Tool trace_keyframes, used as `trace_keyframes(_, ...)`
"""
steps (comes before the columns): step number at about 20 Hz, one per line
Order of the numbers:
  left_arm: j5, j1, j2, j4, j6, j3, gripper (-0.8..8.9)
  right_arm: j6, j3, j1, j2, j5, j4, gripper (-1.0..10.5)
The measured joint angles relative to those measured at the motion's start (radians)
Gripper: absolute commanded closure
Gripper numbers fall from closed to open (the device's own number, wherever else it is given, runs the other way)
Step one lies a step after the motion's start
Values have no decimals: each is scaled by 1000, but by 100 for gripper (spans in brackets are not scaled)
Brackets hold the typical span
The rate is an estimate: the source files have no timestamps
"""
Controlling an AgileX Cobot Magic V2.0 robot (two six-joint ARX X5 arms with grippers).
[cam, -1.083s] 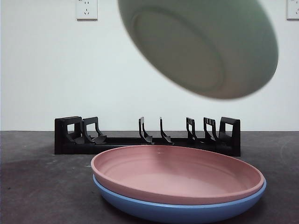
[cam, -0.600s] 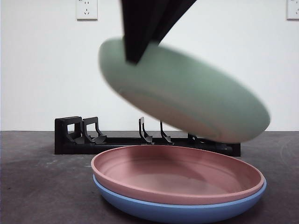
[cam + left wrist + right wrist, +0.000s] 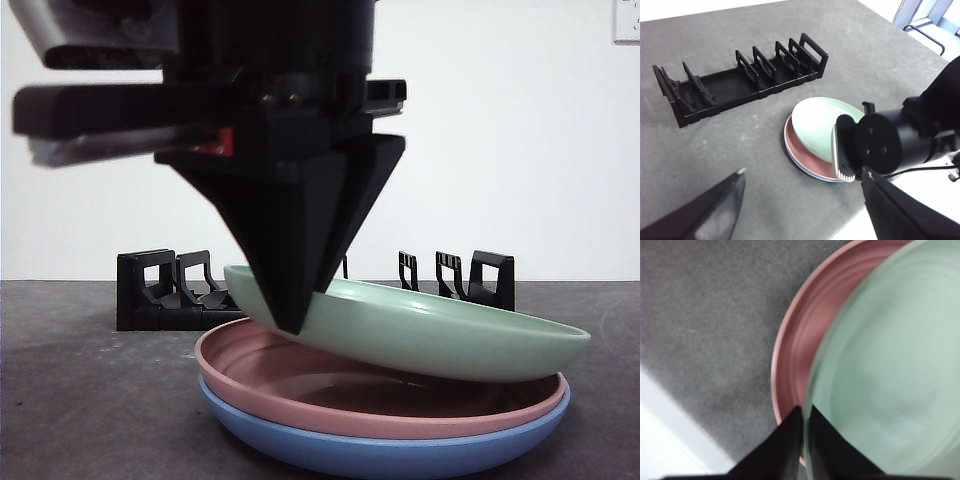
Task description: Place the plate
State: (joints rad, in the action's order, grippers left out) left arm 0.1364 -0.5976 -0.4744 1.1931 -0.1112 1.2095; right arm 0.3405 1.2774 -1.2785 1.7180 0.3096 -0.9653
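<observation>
right hand [image 3: 296,325] clamped on green plate [image 3: 440,335] rim, tilted over pink plate [image 3: 330,385]; left hand [image 3: 805,200] spread wide.

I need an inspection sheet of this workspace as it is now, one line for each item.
Surface: dark grey table, bare around the stack.
Job's things: green plate tilted, low edge on pink plate, which lies in blue plate.
Clutter: empty black dish rack behind the stack.
Grippers: right gripper shut on the green plate's rim; left gripper open, away from the plates.
Cables: black cable by the right arm.
Surroundings: white wall, wall socket.
</observation>
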Motion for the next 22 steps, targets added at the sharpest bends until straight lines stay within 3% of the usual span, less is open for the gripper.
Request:
trace_keyframes(6,0,0,0,0,0,0,442,18,0,0,2,-3,31,914)
trace_keyframes(14,0,0,0,1,0,0,442,80,0,0,-17,-13,-6,557)
trace_keyframes(19,0,0,0,5,-1,0,442,93,0,8,-237,-18,-68,492)
trace_keyframes(22,0,0,0,5,-19,0,442,112,0,71,-383,-1,-130,486)
